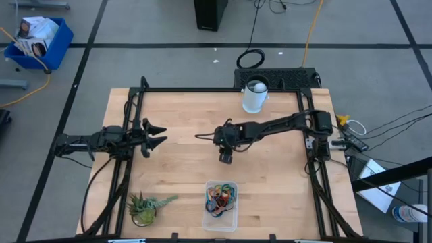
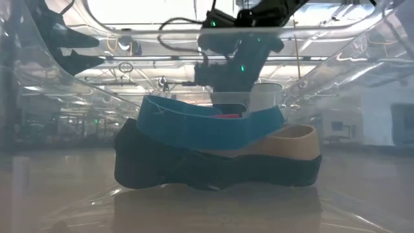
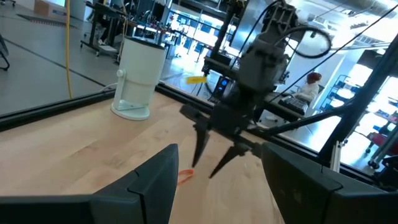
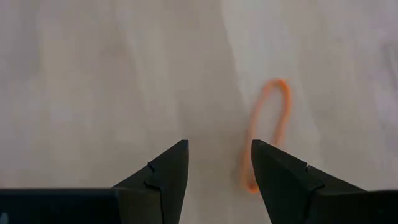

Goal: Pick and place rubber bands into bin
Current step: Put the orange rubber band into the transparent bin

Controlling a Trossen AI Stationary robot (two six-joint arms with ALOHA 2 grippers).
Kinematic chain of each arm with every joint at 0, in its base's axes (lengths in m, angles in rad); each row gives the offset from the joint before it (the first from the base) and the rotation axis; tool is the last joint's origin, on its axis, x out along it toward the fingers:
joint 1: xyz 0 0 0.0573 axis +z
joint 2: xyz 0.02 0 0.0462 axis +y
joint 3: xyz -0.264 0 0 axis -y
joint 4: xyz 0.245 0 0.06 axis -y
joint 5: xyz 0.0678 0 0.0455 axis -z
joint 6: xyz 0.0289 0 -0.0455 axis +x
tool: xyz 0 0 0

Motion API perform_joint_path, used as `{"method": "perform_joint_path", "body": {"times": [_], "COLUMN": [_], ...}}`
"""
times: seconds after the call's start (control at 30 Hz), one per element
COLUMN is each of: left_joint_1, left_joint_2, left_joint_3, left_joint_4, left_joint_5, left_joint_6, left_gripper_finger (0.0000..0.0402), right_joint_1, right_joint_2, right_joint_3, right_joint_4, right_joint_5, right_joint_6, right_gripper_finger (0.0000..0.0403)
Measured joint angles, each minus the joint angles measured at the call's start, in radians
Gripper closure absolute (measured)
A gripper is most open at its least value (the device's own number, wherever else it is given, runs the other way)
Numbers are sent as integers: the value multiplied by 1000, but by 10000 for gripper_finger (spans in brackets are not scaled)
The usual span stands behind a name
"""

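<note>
One orange band [image 4: 267, 130] lies off-centre under the spread right pincer [image 4: 219, 163]; closing now, it might miss.

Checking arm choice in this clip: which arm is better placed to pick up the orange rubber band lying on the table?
Right. The right gripper hangs open directly above the orange rubber band, while the left gripper waits open at the table's left side.

overhead view spans the table [image 1: 182, 135]; low view looks level through the bin [image 2: 39, 97].
</note>
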Motion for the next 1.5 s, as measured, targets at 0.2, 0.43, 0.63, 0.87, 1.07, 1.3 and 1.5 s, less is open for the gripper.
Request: {"method": "perform_joint_path", "body": {"times": [0.2, 0.43, 0.63, 0.87, 1.07, 1.3, 1.5], "left_joint_1": [0, 0, 0, 0, 0, 0, 0], "left_joint_2": [0, 0, 0, 0, 0, 0, 0], "left_joint_3": [0, 0, 0, 0, 0, 0, 0], "left_joint_4": [-1, -1, -1, -1, 0, 0, 0], "left_joint_5": [0, 0, 0, 0, 0, 0, 0], "left_joint_6": [0, 0, 0, 0, 0, -3, -5], "left_gripper_finger": [165, 165, 165, 165, 165, 165, 165], "right_joint_1": [-40, -51, -51, -55, -61, -81, -86], "right_joint_2": [0, 0, -4, -8, -6, -4, -2], "right_joint_3": [-52, -114, -183, -237, -239, -240, -240], "right_joint_4": [63, 143, 178, 236, 260, 263, 266], "right_joint_5": [1, -1, 0, 4, 7, 5, 7], "right_joint_6": [5, 11, 57, 91, 93, 94, 112], "right_gripper_finger": [234, 234, 234, 236, 274, 358, 395]}}
